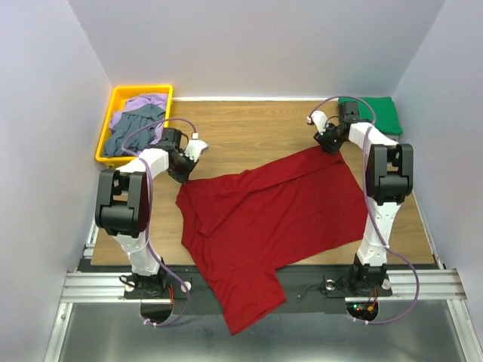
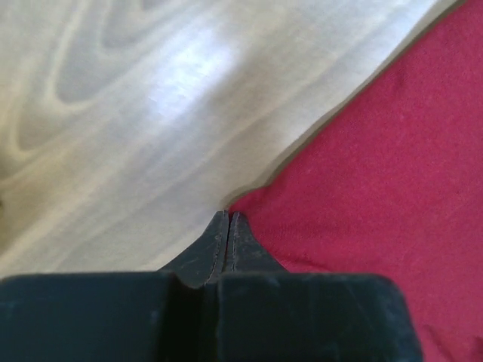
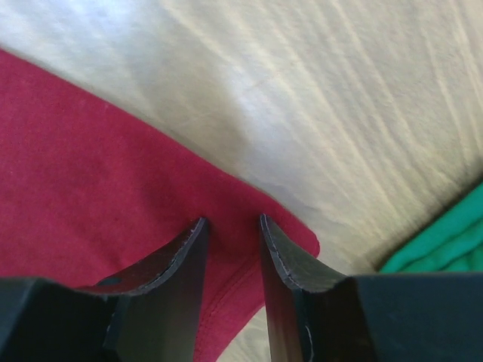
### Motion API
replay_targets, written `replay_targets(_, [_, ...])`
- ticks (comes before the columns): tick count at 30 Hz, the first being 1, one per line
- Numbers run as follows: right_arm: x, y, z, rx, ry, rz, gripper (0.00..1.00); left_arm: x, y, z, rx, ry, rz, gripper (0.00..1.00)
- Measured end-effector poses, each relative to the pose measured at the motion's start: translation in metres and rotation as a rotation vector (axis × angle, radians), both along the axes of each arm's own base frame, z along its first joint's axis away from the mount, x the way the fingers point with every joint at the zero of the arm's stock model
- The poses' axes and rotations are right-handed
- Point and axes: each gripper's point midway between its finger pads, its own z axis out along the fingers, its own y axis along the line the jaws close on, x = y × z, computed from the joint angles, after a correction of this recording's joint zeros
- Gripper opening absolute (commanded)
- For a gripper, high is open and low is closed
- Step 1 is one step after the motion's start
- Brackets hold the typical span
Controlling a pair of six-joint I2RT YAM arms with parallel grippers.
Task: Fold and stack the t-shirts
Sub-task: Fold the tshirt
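Red t-shirt (image 1: 272,219): left hand (image 2: 228,214) closed at its edge, right hand (image 3: 232,219) narrowly open astride its corner.

Robotics lab cell: plain white walls (image 1: 256,45), aluminium rails (image 1: 264,285), wooden tabletop (image 1: 256,128).

Left pincer (image 2: 228,217) closed, its fingers pressed flat together. The tips meet the edge of the dark red t-shirt (image 2: 392,188) lying on the wood desk (image 2: 151,113). Whether cloth is pinched cannot be told.

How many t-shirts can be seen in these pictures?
4: red shirt spread mid-table; green shirt folded at far right; lavender shirt and grey-blue shirt in the yellow tray. More may hide beneath.
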Motion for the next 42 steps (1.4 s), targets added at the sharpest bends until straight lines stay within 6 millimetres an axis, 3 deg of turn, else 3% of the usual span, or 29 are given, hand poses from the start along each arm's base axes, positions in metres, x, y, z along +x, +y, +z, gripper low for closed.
replay_targets(7, [0.028,-0.01,0.002,-0.022,-0.03,-0.088,0.43,0.046,0.025,0.005,0.038,-0.037,0.037,0.0])
replay_targets(11, [0.044,-0.012,0.003,-0.008,-0.045,-0.14,0.47,0.089,0.032,0.02,0.066,-0.109,0.056,0.0])
replay_targets(13, [0.053,-0.014,0.005,-0.008,-0.061,-0.169,0.56,0.11,0.033,0.027,0.077,-0.14,0.062,0.11])
replay_targets(14, [0.056,-0.015,0.006,-0.01,-0.068,-0.179,0.58,0.125,0.032,0.031,0.078,-0.166,0.061,0.19])
replay_targets(15, [0.057,-0.016,0.008,-0.01,-0.071,-0.193,0.6,0.131,0.032,0.033,0.079,-0.174,0.06,0.32])
replay_targets(16, [0.057,-0.017,0.008,-0.011,-0.073,-0.197,0.61,0.135,0.031,0.035,0.076,-0.182,0.058,0.38])
replay_targets(19, [0.058,-0.016,0.01,-0.006,-0.077,-0.203,0.63,0.129,0.028,0.038,0.061,-0.174,0.038,0.57])
replay_targets(22, [0.046,-0.015,0.013,-0.005,-0.06,-0.187,0.6,0.109,0.021,0.052,0.021,-0.164,0.015,0.59])
replay_targets(25, [0.028,-0.013,0.023,-0.016,-0.049,-0.145,0.55,0.088,0.012,0.08,-0.012,-0.192,-0.011,0.6])
replay_targets(28, [0.013,-0.012,0.034,-0.036,-0.053,-0.089,0.54,0.061,-0.009,0.115,-0.039,-0.249,-0.068,0.6])
replay_targets(30, [0.004,-0.012,0.041,-0.053,-0.06,-0.043,0.54,0.048,-0.025,0.123,-0.053,-0.262,-0.109,0.6])
replay_targets(32, [-0.001,-0.012,0.043,-0.066,-0.06,-0.016,0.54,0.035,-0.039,0.119,-0.064,-0.246,-0.147,0.6])
replay_targets(34, [-0.002,-0.012,0.042,-0.082,-0.06,0.011,0.54,0.022,-0.05,0.102,-0.067,-0.198,-0.175,0.6])
replay_targets(39, [-0.005,-0.019,0.034,-0.14,-0.047,0.055,0.54,-0.001,-0.054,0.063,-0.046,-0.079,-0.179,0.61])
replay_targets(42, [-0.004,-0.023,0.028,-0.172,-0.038,0.07,0.49,-0.006,-0.055,0.055,-0.028,-0.06,-0.183,0.61])
